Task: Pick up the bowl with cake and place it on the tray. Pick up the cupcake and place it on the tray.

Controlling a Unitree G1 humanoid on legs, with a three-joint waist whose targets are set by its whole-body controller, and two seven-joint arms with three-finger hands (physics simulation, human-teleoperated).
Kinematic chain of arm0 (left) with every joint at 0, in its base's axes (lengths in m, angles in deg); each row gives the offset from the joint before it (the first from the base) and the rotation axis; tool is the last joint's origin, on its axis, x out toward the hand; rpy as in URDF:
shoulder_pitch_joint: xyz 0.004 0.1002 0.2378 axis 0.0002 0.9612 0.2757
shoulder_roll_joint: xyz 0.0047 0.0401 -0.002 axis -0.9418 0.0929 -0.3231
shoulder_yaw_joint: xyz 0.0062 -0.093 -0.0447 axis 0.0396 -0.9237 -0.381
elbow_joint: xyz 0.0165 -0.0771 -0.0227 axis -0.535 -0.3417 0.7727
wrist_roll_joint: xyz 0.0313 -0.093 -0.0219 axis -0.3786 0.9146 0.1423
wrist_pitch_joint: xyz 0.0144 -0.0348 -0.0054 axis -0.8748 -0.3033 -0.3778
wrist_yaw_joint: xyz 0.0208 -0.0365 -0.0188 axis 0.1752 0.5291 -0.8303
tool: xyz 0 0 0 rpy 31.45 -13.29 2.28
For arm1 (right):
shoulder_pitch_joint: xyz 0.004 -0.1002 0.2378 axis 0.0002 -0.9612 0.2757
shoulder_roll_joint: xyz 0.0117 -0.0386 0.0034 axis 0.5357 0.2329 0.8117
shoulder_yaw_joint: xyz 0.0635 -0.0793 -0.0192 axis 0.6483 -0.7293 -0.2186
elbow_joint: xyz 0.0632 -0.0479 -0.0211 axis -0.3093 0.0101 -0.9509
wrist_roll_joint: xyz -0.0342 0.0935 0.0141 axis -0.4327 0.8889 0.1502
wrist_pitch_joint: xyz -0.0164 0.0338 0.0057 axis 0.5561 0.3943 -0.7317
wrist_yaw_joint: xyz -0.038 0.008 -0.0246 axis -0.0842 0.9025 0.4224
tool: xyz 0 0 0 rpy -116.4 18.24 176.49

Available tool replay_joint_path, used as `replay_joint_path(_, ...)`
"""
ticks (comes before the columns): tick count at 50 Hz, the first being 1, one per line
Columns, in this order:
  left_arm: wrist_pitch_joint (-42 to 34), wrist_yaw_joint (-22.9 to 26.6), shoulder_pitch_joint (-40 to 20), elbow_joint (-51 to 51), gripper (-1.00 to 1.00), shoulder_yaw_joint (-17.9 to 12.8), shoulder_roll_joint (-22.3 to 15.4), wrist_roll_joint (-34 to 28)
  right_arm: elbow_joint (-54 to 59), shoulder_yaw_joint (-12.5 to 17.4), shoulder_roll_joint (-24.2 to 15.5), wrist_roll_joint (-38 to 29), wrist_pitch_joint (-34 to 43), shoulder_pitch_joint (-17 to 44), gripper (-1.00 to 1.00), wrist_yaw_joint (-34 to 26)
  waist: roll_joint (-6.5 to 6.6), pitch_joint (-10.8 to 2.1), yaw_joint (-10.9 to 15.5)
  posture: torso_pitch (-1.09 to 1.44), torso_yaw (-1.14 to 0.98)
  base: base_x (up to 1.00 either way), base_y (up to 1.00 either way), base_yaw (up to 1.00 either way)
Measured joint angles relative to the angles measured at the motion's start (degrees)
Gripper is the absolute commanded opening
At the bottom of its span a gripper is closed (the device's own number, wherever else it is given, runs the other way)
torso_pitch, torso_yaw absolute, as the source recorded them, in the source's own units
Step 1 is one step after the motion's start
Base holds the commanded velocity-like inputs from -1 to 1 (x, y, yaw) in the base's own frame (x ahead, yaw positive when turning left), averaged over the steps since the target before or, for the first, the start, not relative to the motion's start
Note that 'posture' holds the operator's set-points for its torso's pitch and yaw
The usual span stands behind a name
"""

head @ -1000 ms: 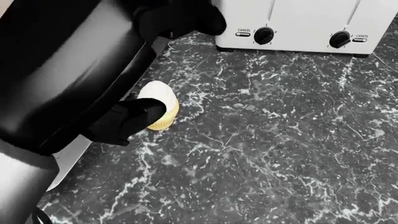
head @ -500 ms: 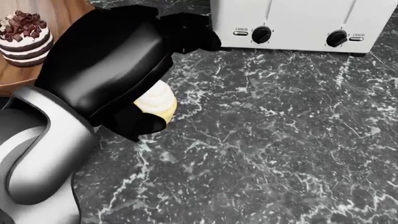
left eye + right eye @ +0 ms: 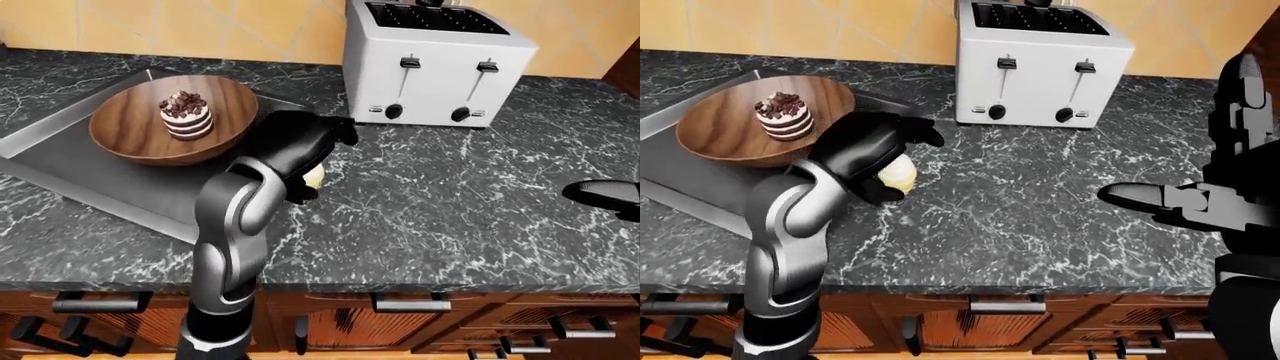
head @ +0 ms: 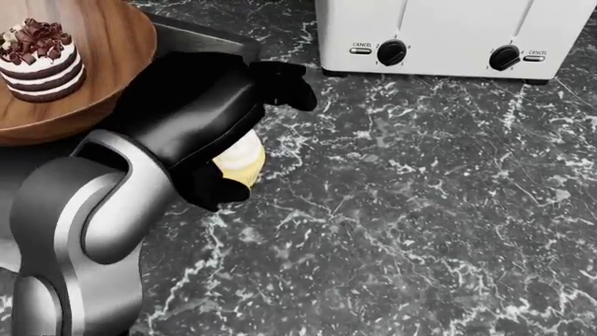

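At the left of the left-eye view we are seeing a flat grey metal tray (image 3: 60,161) lying on the dark marbled stone counter (image 3: 440,202). A round wooden bowl (image 3: 120,139) is sitting on it, carrying a small layered chocolate cake (image 3: 187,114).

Just right of the tray's edge, our black left hand (image 4: 219,133) is cupping a yellow cupcake with white frosting (image 4: 243,158), one finger (image 4: 285,87) arching above it and the thumb below. The cupcake is resting near the counter; we cannot tell whether it is lifted.

Further right, a white toaster (image 3: 435,64) is standing. At the far right of the right-eye view, our right hand (image 3: 1185,202) is hovering with fingers spread, holding nothing.
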Motion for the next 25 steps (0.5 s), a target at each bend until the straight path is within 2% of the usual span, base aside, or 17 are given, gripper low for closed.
replay_joint_path(17, 3.6, -5.0, 0.6, -8.3, 0.12, -0.1, -0.2, -1.8, 0.3, 0.2, 0.1, -0.3, -0.4, -0.1, 1.00, -0.5, 0.12, -0.20, -0.2, 0.00, 0.00, 0.00, 0.00, 0.00)
replay_joint_path(25, 4.8, -6.0, 1.7, -9.1, 0.10, 0.4, 0.2, -2.6, 0.4, 0.3, 0.0, -0.1, -0.3, -0.1, 1.00, -0.3, 0.13, -0.36, -0.2, 0.00, 0.00, 0.00, 0.00, 0.00)
